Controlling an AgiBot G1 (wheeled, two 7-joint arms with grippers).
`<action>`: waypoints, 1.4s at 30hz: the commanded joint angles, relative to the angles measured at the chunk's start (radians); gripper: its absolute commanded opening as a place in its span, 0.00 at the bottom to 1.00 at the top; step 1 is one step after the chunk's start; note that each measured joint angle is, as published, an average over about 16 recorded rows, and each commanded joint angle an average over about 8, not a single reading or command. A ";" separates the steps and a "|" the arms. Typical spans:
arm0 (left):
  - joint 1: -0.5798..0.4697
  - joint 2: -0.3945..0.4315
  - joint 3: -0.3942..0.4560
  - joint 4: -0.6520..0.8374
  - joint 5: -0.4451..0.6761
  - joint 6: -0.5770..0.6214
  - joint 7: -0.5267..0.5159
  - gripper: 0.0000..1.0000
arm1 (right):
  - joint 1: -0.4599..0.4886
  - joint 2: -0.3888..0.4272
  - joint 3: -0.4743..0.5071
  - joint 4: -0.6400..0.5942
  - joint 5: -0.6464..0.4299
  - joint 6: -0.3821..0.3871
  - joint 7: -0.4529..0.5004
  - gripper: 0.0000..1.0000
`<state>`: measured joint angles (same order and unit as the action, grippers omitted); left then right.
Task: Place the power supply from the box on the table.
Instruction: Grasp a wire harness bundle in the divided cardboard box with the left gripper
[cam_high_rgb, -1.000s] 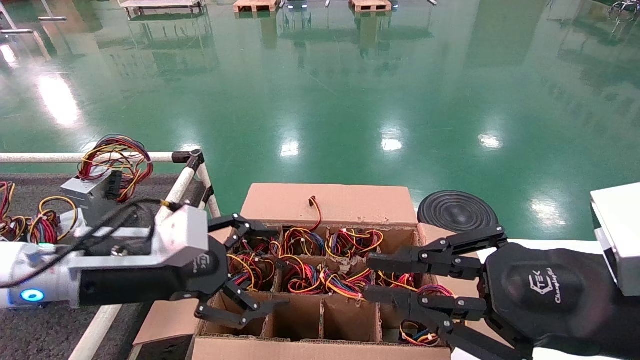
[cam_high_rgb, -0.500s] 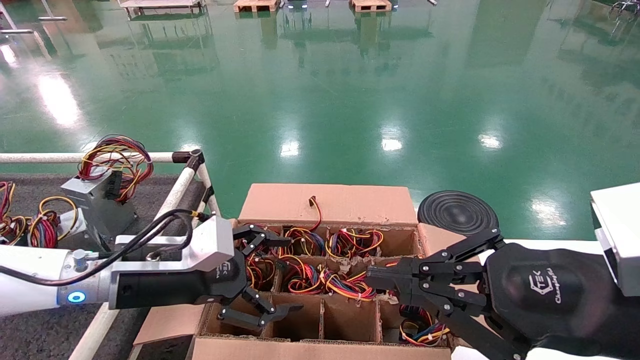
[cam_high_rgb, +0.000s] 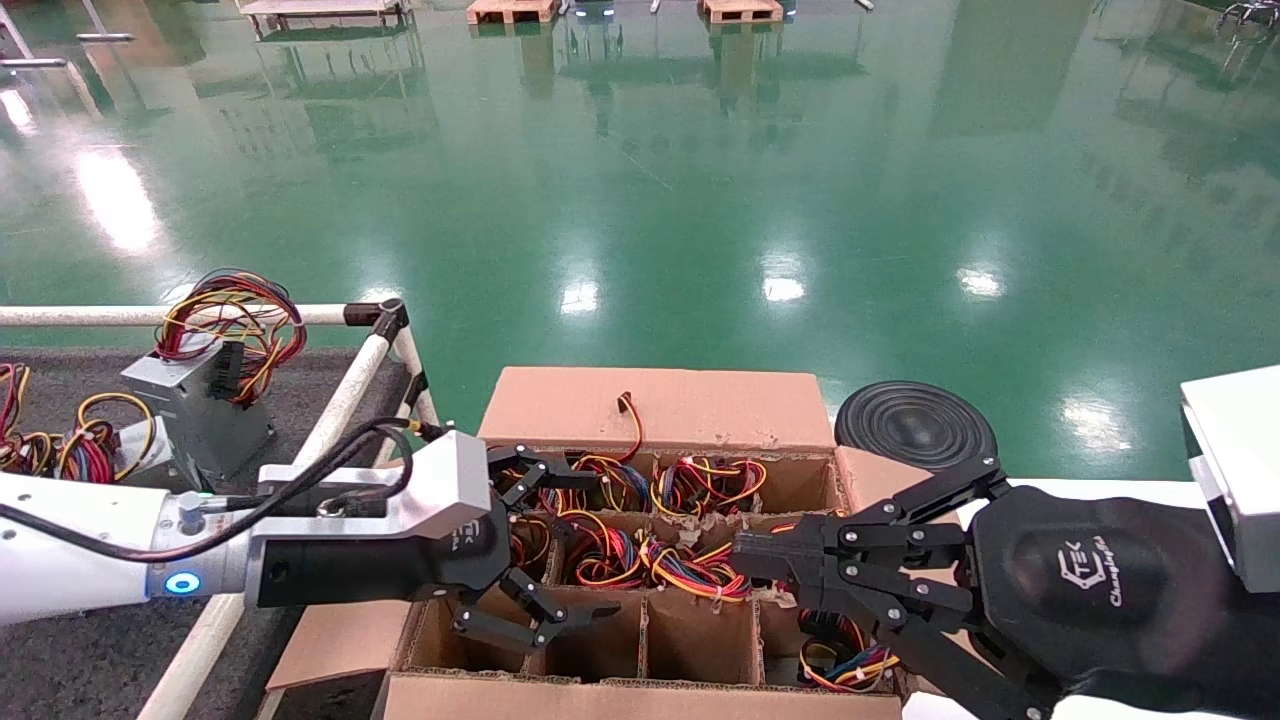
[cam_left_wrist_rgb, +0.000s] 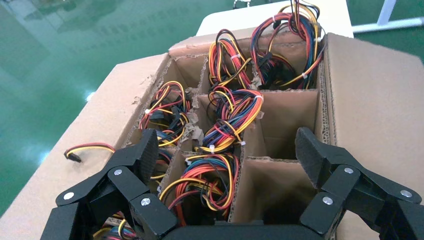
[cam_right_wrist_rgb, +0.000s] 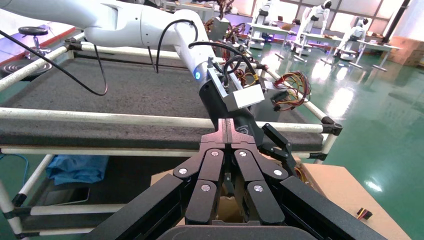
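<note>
The box (cam_high_rgb: 650, 405) stands open beside the table (cam_high_rgb: 70, 665), some of its divider cells full of red, yellow and black wire bundles (cam_high_rgb: 640, 560); the grey bodies of the power supplies inside are hidden. My left gripper (cam_high_rgb: 592, 545) hangs open just over the left cells. In the left wrist view the left gripper (cam_left_wrist_rgb: 227, 150) straddles one cell's wire bundle (cam_left_wrist_rgb: 200, 180) and an empty cell, touching neither. My right gripper (cam_high_rgb: 745, 555) is shut on nothing over the box's right side, and the right wrist view shows the right gripper (cam_right_wrist_rgb: 225, 127) with its jaws pressed together.
A grey power supply (cam_high_rgb: 195, 405) with a wire bundle stands on the table by the white rail (cam_high_rgb: 345, 395); more wire bundles (cam_high_rgb: 60, 450) lie left of it. A black ribbed disc (cam_high_rgb: 915, 420) sits behind the box's right corner. Green floor (cam_high_rgb: 700, 200) lies beyond.
My left gripper has moved down over the box's left cells, staying open. My right gripper has gone from open to shut.
</note>
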<state>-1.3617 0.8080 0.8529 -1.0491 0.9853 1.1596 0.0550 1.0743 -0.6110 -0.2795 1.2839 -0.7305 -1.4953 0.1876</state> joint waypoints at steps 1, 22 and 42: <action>-0.009 0.007 0.013 0.004 0.003 -0.004 0.011 1.00 | 0.000 0.000 0.000 0.000 0.000 0.000 0.000 0.00; -0.057 0.098 0.151 0.100 -0.060 -0.081 0.159 1.00 | 0.000 0.000 0.000 0.000 0.000 0.000 0.000 0.00; -0.063 0.162 0.217 0.211 -0.102 -0.084 0.287 1.00 | 0.000 0.000 0.000 0.000 0.000 0.000 0.000 0.00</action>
<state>-1.4256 0.9696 1.0684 -0.8384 0.8833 1.0767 0.3419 1.0743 -0.6110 -0.2795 1.2839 -0.7305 -1.4953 0.1876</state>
